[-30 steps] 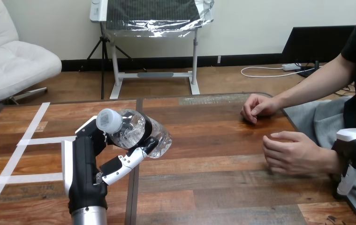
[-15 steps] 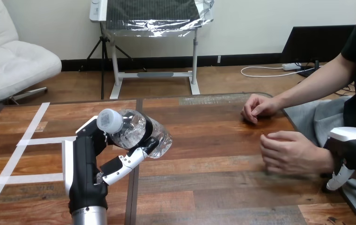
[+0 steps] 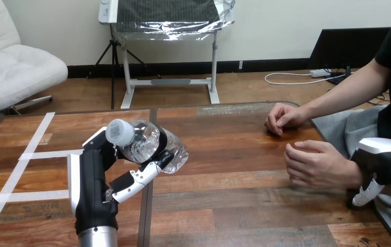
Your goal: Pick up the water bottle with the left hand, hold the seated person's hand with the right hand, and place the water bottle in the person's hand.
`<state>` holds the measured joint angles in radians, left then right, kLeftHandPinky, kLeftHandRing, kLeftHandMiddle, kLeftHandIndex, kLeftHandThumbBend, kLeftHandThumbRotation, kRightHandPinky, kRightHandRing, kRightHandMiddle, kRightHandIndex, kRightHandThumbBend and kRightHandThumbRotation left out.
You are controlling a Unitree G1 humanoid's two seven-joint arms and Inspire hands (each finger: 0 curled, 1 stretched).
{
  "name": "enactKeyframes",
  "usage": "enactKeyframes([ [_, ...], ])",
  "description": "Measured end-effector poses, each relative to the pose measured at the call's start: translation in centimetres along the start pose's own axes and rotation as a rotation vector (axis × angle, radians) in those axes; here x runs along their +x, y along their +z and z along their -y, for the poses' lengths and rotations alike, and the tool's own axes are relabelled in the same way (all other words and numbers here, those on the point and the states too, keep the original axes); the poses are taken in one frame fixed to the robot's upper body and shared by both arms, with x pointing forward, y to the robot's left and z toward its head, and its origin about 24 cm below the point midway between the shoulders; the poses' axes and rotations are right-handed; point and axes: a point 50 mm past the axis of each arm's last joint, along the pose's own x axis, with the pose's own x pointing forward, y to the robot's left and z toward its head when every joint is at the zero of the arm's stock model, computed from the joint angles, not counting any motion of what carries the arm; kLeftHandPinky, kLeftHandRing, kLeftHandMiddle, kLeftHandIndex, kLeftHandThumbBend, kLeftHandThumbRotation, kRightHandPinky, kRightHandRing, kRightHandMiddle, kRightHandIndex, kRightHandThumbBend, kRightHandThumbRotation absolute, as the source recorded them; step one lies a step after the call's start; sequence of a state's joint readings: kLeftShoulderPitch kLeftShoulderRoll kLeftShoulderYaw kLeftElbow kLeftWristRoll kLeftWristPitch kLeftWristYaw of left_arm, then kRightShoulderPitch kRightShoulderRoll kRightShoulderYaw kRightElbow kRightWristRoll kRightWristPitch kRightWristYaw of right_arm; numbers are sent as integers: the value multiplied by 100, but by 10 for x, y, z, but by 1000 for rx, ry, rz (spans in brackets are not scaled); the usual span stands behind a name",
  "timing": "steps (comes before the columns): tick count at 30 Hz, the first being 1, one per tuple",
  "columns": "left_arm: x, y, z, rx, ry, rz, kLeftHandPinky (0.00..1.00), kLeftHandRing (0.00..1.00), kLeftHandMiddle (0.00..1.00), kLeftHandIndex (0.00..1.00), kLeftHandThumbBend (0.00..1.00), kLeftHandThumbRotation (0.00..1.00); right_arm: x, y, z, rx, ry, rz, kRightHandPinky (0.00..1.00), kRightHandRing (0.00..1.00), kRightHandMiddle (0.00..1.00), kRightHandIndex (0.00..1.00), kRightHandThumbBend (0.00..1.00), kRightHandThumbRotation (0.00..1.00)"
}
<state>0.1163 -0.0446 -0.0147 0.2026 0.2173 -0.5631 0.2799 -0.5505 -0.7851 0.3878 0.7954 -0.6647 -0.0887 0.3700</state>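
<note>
- Wooden desk (image 3: pixel 234 206) of dark planks, with white tape lines (image 3: pixel 49 153) near its left edge.
- Over the desk's near-left part the robot's left hand (image 3: pixel 92 177) stands raised, fingers and thumb curled around the water bottle (image 3: pixel 154 146).
- Clear and tipped on its side, the water bottle is held off the desk. Its white cap (image 3: pixel 120 132) sits above the palm and its base points toward the desk's middle.
- By the right edge the person's nearer hand (image 3: pixel 317 164) is loosely curled. The person's farther hand (image 3: pixel 283 118) rests on the desk toward the far-right corner.
- At the right edge the robot's right hand (image 3: pixel 378 159) lies against the nearer hand's wrist; whether it grasps that wrist cannot be told.
- Between the water bottle and the person's nearer hand lies a wide stretch of bare desk.
</note>
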Motion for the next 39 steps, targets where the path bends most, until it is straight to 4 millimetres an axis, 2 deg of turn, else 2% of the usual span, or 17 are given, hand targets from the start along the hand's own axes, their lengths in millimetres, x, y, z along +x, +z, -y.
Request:
enactKeyframes([
  [7, 0, 0, 0, 8, -3, 1, 42, 42, 44, 49, 63, 0, -1, -1, -1, 21, -27, 8, 28, 38, 50, 50, 65, 0],
  [19, 0, -1, 1, 20, -9, -8, 40, 41, 44, 49, 63, 0, -3, 1, -2, 43, -80, 31, 24, 34, 45, 47, 69, 0],
  [39, 3, 1, 4, 20, -17, -2, 38, 41, 43, 48, 63, 0, -9, 3, 7, 64, -148, 50, 22, 32, 43, 45, 68, 0],
])
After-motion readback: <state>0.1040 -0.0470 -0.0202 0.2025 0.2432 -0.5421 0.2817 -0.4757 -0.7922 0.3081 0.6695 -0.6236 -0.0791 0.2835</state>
